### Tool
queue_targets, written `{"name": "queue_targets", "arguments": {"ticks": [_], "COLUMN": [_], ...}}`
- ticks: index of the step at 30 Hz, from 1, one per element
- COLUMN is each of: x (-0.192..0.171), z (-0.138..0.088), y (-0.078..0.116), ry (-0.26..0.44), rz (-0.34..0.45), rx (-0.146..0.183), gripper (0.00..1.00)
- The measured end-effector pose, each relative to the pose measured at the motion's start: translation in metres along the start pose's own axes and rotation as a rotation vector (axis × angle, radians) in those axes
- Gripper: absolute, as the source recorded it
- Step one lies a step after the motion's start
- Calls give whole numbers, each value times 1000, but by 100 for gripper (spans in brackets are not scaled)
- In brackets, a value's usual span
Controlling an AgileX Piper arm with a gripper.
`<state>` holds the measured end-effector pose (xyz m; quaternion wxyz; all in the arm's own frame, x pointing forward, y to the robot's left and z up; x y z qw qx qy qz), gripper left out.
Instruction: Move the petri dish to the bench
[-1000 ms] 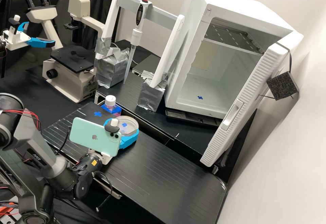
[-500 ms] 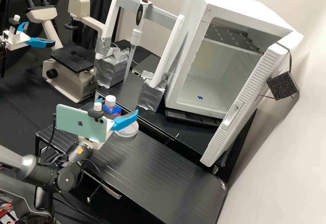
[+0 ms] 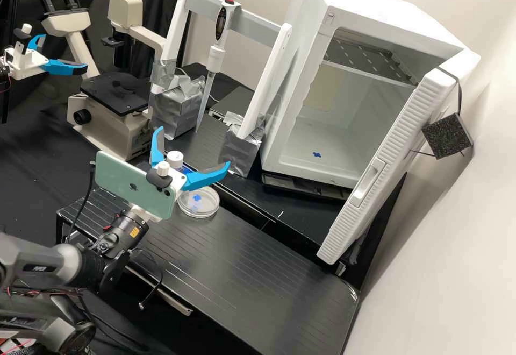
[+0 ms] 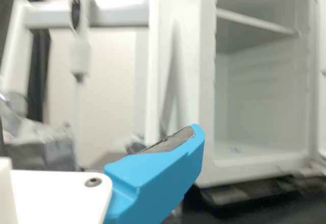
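My gripper (image 3: 194, 147), in the high view, hangs above the far left part of the bench (image 3: 258, 269), its two blue fingers spread wide with nothing held. The clear round petri dish (image 3: 206, 206) lies flat on the bench, below and apart from the fingers. A blue mark shows through it. In the wrist view, one blue finger of the gripper (image 4: 158, 175) stands against the incubator and the pipette stand.
A white-capped bottle (image 3: 174, 160) stands close behind the gripper, partly hidden. Beyond are the pipette stand (image 3: 271, 80), the microscope (image 3: 107, 129) and the incubator (image 3: 293, 102) with its door (image 3: 398, 150) open. A second arm's gripper is at the far left.
The fingers were around the dish on the bench; they have come up off it and hang above, spread apart. The dish lies free at about the same place.
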<state>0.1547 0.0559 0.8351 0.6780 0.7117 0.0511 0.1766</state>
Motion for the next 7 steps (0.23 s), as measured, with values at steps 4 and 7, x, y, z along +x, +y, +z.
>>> {"name": "queue_targets", "arguments": {"ticks": [4, 7], "x": [1, 2], "z": [6, 10], "y": [-1, -1], "ry": [-37, -61], "rz": [-2, 2], "rx": [14, 31], "gripper": [100, 100]}}
